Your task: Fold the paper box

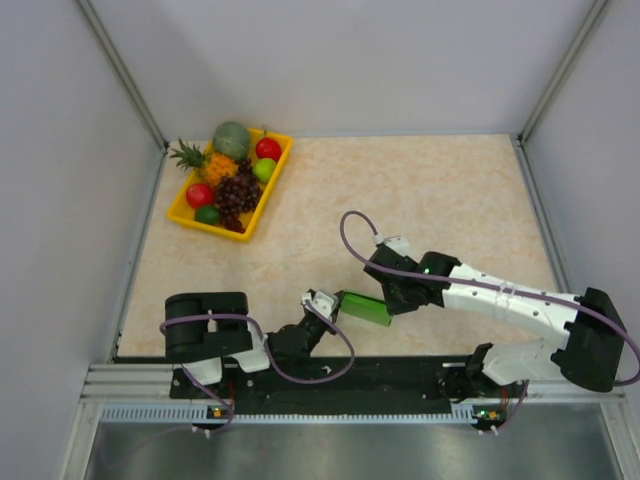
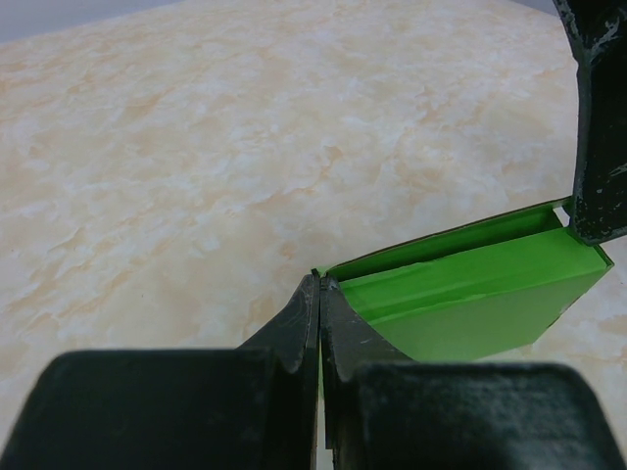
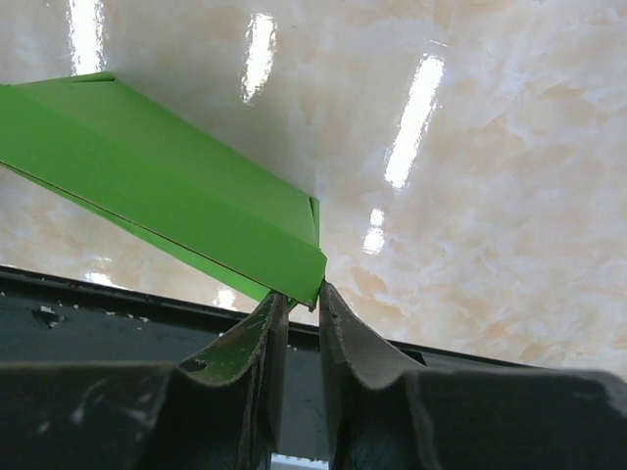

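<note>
Down at 6 o'clock on the worktop (image 1: pixel 400 200), right by the near edge, the paper box (image 1: pixel 363 308) is strung between the two arms. The left tool (image 1: pixel 322 303) sits at its 9 o'clock end and the right tool (image 1: pixel 390 297) at its 3 o'clock end. The fruit tray (image 1: pixel 197 224) is well apart at 10 o'clock and out of play.

The left wrist view shows that tool clamped tight on a corner of the green card, fingertips (image 2: pixel 312 304) pressed together with a sliver of green between them. On the right the jaws stand narrowly apart with the opposite corner right at their tips. Whether they actually bite it, I cannot tell.

As for handling, this looks like thin card. It should be very light and stiff only along its creases, and it will likely bow or crumple if squeezed mid-panel. The surface looks smooth, even a little glossy, so a shallow corner pinch could slip. One wall is standing up with a flap tucked along it, and that shape probably springs back when let go.

The best hold is on the doubled, folded edges and corners, where the layers give some backbone, with the grip set deep enough to resist twist. With two pinches at opposite ends, pulling apart risks a tear at a notch, so gentle, matched moves are the call.
</note>
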`<action>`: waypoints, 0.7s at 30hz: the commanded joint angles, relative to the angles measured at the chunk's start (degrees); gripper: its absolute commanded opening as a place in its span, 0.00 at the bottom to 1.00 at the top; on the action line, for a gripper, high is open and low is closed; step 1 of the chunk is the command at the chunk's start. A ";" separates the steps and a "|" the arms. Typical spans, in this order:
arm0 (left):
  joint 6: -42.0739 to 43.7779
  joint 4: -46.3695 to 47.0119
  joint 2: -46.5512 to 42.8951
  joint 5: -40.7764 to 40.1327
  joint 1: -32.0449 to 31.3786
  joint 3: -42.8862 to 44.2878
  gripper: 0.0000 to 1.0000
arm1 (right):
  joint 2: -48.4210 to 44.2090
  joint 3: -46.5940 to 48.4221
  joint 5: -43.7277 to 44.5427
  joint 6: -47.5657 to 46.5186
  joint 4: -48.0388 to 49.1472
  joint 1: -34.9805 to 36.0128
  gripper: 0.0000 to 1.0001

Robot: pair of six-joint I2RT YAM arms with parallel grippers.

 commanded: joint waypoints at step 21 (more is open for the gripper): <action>0.27 6.60 2.78 2.66 -1.28 -1.62 0.00 | -4.66 0.28 -16.38 3.48 5.88 -8.82 0.00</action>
